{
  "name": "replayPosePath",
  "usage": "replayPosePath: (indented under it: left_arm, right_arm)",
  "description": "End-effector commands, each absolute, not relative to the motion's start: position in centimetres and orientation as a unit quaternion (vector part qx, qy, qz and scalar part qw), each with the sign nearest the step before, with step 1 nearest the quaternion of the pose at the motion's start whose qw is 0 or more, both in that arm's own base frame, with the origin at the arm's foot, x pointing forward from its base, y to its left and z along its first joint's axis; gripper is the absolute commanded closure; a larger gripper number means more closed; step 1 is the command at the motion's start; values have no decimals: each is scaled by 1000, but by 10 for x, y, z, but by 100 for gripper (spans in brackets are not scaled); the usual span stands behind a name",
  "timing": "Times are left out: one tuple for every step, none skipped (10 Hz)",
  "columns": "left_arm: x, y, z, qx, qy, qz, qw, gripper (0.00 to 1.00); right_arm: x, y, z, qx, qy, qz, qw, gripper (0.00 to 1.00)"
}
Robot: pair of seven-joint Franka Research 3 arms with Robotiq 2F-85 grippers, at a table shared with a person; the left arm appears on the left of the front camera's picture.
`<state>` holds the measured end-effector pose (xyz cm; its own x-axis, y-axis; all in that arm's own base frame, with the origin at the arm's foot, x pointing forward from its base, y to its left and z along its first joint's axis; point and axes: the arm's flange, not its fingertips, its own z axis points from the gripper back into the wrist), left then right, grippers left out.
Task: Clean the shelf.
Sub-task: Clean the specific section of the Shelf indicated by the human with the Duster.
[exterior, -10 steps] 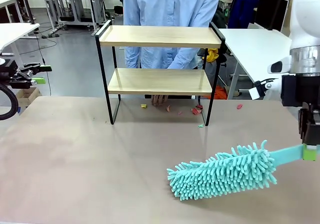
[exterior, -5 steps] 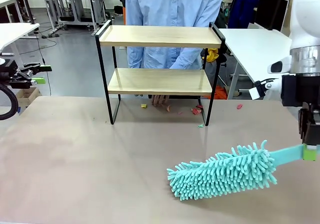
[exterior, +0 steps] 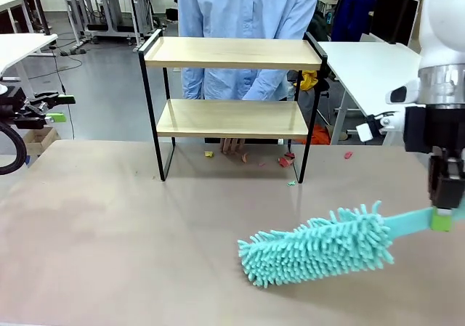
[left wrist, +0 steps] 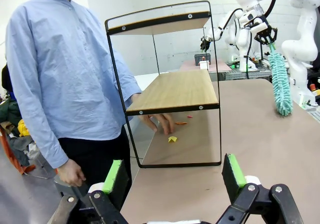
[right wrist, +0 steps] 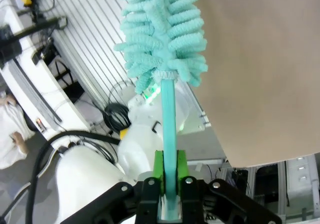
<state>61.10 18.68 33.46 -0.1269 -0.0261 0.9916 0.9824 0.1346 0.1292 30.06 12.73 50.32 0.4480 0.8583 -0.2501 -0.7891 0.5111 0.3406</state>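
Note:
The shelf stands at the table's far side: two light wooden boards in a thin black frame, both boards bare. In the left wrist view the shelf appears from its end. A teal fluffy duster hangs low over the table at the front right, its head pointing left. My right gripper is shut on its handle, the green pads pinching it, with the duster head beyond. My left gripper waits at the far left edge, open and holding nothing.
A person in a light blue shirt stands behind the shelf, one hand on the table under the lower board. Small coloured paper scraps lie on the table around the shelf's feet. A white table stands at the back right.
The duster has shifted a little left with my right gripper. The left arm has not moved.

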Motion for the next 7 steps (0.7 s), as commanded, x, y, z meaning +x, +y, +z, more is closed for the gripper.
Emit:
replayPosePath:
  left_arm:
    - [610,186,338,-426,-560,-502,503,0]
    - [610,186,338,-426,-560,-502,503,0]
    - [610,186,338,-426,-560,-502,503,0]
    - [610,186,338,-426,-560,-502,503,0]
    - [610,186,338,-426,-560,-502,503,0]
    - [610,186,338,-426,-560,-502,503,0]
    - [610,186,338,-426,-560,-502,503,0]
  right_arm:
    - [303,185,518,85,149,453,875,87]
    - [304,219,522,91,128,395,905,87]
    - [302,247,522,107,122,336,928,87]
    - [303,274,518,108,103,271,951,87]
    - [305,297,511,104,86,213,968,87]
    - [307,319,502,94,64,156,981,87]
    - [309,339,493,86,41,125,988,87]
